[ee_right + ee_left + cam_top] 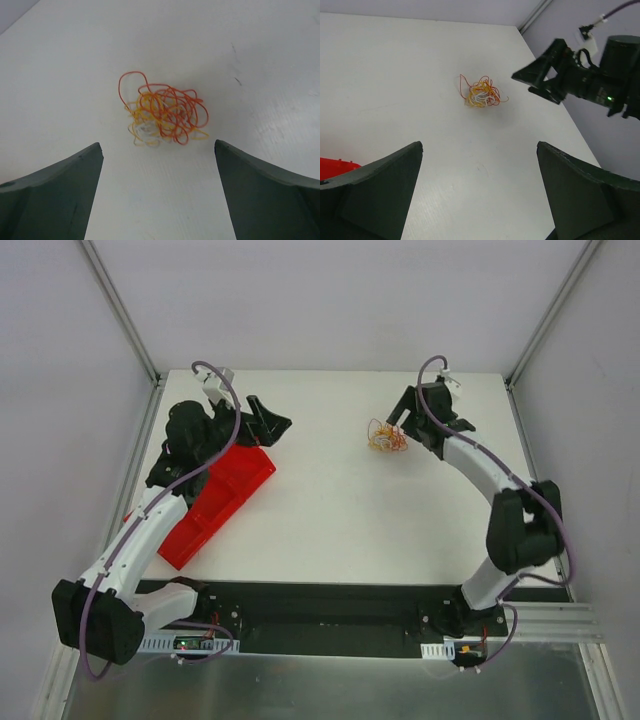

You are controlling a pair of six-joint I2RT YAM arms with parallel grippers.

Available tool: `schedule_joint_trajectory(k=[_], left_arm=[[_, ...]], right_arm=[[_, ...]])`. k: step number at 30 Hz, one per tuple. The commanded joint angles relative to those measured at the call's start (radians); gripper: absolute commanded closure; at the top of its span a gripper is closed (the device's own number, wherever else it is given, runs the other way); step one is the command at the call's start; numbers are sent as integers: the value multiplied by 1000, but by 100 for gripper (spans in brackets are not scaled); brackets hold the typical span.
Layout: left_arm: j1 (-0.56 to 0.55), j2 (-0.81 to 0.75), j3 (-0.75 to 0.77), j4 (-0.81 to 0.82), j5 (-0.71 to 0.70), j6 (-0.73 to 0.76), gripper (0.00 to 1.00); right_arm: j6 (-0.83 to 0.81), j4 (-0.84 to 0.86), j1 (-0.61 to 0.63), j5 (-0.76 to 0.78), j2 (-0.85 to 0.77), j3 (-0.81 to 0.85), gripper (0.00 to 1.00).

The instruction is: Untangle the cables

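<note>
Fingers of the right gripper (pixel 156 147) were seen spread wide and empty, with the cables (pixel 162 116) lying just ahead on the table (pixel 60 60), centred between the jaws. The orange, red, yellow and whitish strands were bunched into one roundish clump, so no long axis could be made out. The left gripper (pixel 268 421), likewise released and holding nothing, was set well apart to the left, by a red tray (pixel 225 495); the right arm was judged the nearer.

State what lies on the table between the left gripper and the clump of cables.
Nothing: only bare white table separates the open left gripper from the cables. The left wrist view shows it plainly, the top view too.
</note>
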Motion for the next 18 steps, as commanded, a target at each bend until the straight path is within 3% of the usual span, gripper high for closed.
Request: schedule_joint_trajectory(k=[1,4,8,12,18], left_arm=[[3,44,52,20,83,-71,4],[17,78,65,22,143,-113,6],[47,110,65,41,194,-163,9],[57,132,56,58,215,-183,11],[54,196,67,72,287,-231,12]], right_arm=[[114,147,-24,-38,219,164,4],[146,145,-46,-81,338,256,1],[175,78,-52,-165,434,327,20],[200,116,-49,-244,437,268,35],[117,131,-46,-409,383,179,81]])
